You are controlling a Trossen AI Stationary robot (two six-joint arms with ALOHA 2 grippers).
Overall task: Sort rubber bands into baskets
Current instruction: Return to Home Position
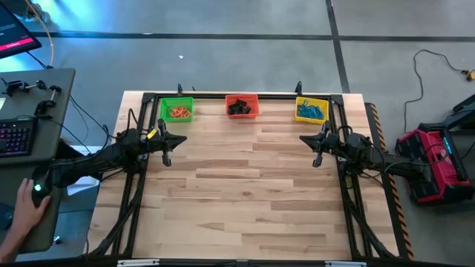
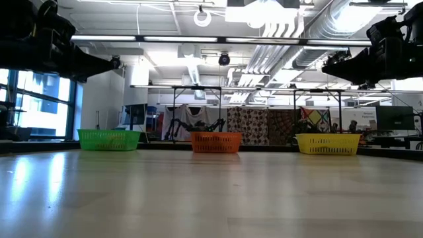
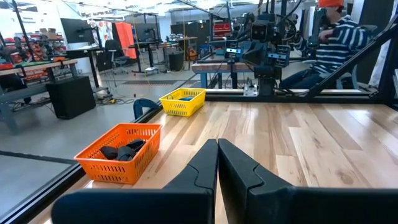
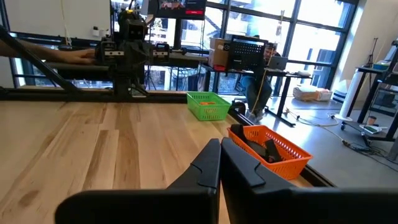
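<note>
Where the pale wood-plank table (image 1: 245, 200) meets its black frame at the far edge, three rectangular plastic mesh baskets stand in a row, well apart. Green basket (image 1: 177, 110), on the left arm's side: open lattice walls, holding a loose tangle of thin orange-red rubber bands (image 1: 178, 112). Red-orange basket (image 1: 242, 105), middle: same lattice, holding a dark heap of black rubber bands (image 1: 239, 108). Yellow basket (image 1: 312, 109), on the right arm's side: holding blue rubber bands (image 1: 310, 111). No loop can be made out on the planks themselves, which show a smooth, slightly glossy grain in mixed light and tan strips. Left gripper (image 1: 178, 139): matte dark, raised above the table near the green basket, pointing across at the other arm; its two angular fingers (image 3: 202, 168) are pressed together with only a thin seam between them, holding nothing. Right gripper (image 1: 306, 139): likewise raised, near the yellow basket, facing the left arm; its fingers (image 4: 205, 165) are also pressed together and empty. Beside the table's left edge a person's hand (image 1: 26, 204) rests on a grey desk.
</note>
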